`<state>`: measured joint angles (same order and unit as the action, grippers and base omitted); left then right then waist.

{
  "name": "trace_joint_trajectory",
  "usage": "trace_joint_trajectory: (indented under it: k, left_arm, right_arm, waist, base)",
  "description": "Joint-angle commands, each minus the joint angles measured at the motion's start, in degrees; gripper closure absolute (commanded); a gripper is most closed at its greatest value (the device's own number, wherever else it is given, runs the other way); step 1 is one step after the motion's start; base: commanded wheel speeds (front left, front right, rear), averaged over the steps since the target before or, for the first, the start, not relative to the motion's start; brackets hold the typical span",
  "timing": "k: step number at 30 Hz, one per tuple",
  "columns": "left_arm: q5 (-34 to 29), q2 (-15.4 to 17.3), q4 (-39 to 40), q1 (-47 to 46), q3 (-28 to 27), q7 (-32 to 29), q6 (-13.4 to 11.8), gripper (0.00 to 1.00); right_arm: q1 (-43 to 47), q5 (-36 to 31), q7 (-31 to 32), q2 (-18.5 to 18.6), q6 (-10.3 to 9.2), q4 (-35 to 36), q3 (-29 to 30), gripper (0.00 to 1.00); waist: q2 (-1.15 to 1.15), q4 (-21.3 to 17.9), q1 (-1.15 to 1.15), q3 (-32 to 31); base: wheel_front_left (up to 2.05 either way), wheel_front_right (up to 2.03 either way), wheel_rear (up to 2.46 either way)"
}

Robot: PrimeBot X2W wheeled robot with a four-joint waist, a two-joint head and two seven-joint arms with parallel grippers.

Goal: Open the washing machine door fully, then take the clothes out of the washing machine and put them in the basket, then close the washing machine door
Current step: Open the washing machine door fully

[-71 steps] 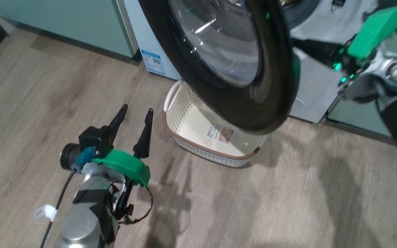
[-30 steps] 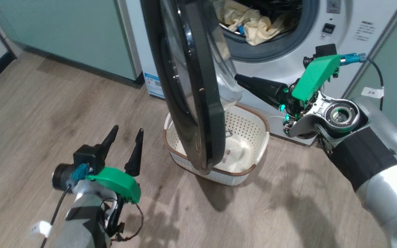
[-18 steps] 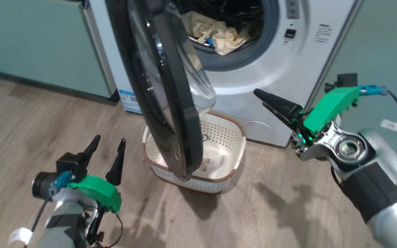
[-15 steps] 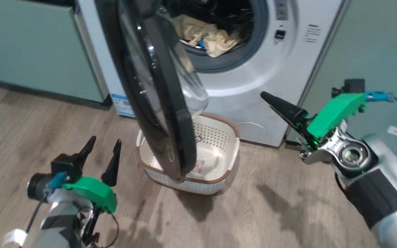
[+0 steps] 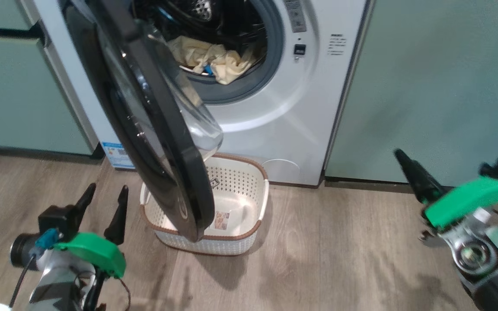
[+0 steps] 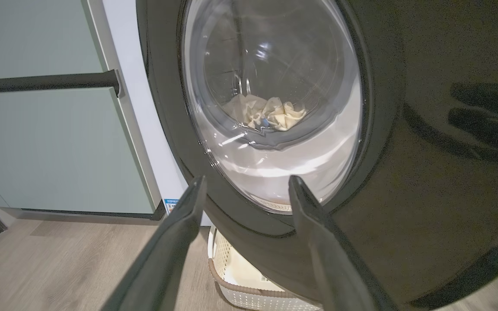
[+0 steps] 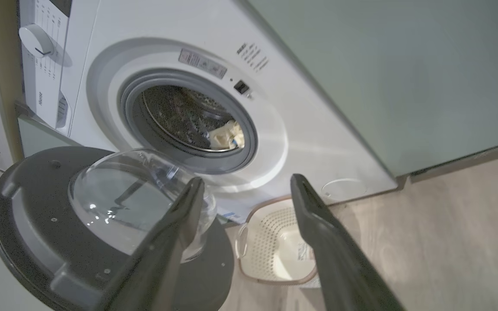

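Observation:
The washing machine [image 5: 283, 116] is white, and its door [image 5: 145, 129], black-rimmed with a clear glass bowl, stands partly swung out over the left part of the basket [image 5: 240, 190]. Pale yellow clothes [image 5: 214, 58] lie at the drum's mouth. My left gripper [image 5: 106, 188] is open, low and left of the door, on its outer side. The left wrist view has that gripper [image 6: 247, 178] facing the door [image 6: 404, 194], with the clothes [image 6: 270, 114] showing through the glass. My right gripper [image 5: 402, 157] is far right, away from the door. In the right wrist view this gripper [image 7: 247, 179] is open and empty.
Pale green cabinets [image 5: 426, 86] flank the machine on both sides, with another cabinet [image 6: 50, 142] to its left. The cream basket [image 7: 275, 242] sits on the wood floor [image 5: 339, 259] right in front of the machine. There is floor room to the right of the basket.
The head camera has tilted up. My right gripper has left the door's inner edge, opened and drawn back to the right. The door stands further out than before.

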<state>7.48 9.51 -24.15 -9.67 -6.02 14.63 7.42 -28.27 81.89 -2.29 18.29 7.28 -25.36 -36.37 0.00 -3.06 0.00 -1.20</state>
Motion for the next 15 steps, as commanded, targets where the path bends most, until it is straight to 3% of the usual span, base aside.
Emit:
trace_joint_trajectory:
  k: [1, 4, 8, 15]
  left_arm:
    - [0.3, 2.0, 2.1, -1.7, -2.7, 0.4, 0.1, 0.0]
    - [0.4, 2.2, 2.1, -1.2, -3.4, 0.4, 0.1, 0.0]
    - [0.5, 2.2, 2.5, -0.7, -4.0, 0.4, 0.1, 0.0]
    - [0.6, 2.1, 2.9, -0.4, -4.3, 0.4, 0.1, 0.0]
  right_arm:
    - [-0.6, -1.6, -2.5, 1.7, 0.21, 1.9, -0.7, 0.0]
    - [1.7, -4.4, -9.9, 4.7, 0.21, 1.6, -1.6, 0.0]
    - [3.7, -8.7, -12.5, 6.7, 0.21, 0.8, -0.7, 0.0]
    - [9.7, -26.0, -12.7, 3.8, 0.21, 3.5, 13.2, 0.0]
  waist:
    - [0.0, -0.8, 0.0, -0.5]
    - [0.0, -1.8, 0.0, -0.8]
    - [0.0, -2.5, 0.0, -1.0]
    - [0.0, -3.0, 0.0, -0.7]
  base:
    - [0.0, 0.0, 0.0]
    - [0.0, 0.0, 0.0]
    - [0.0, 0.0, 0.0]
    - [0.0, 0.0, 0.0]
